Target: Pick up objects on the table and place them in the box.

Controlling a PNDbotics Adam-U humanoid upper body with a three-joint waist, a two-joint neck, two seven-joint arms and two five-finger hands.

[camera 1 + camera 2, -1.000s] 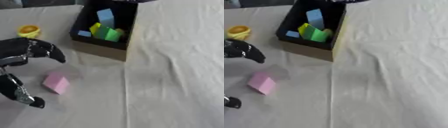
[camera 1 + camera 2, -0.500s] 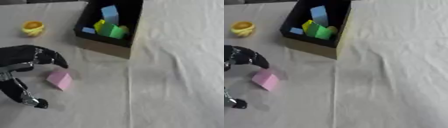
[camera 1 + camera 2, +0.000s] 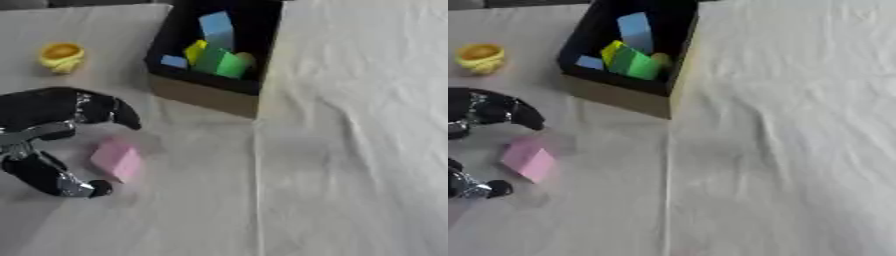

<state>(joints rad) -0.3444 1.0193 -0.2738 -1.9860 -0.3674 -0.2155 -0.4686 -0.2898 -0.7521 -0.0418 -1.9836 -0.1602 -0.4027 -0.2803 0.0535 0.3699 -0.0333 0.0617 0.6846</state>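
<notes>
L hand point(image 3: 52, 140) at mid-left of frame, fingers and thumb spread in a wide C around the pink block point(image 3: 116, 159), fingers curving over above it, thumb tip below-left; can't tell if anything touches the block, nothing gripped. Pink block lies on the white cloth point(image 3: 350, 150) at lower left, below-left of the black box point(image 3: 206, 95), which sits top centre w/ blue, yellow and green blocks point(image 3: 214, 52) inside. Yellow obj point(image 3: 61, 56) at upper left, well apart from the hand; R hand not visible.
</notes>
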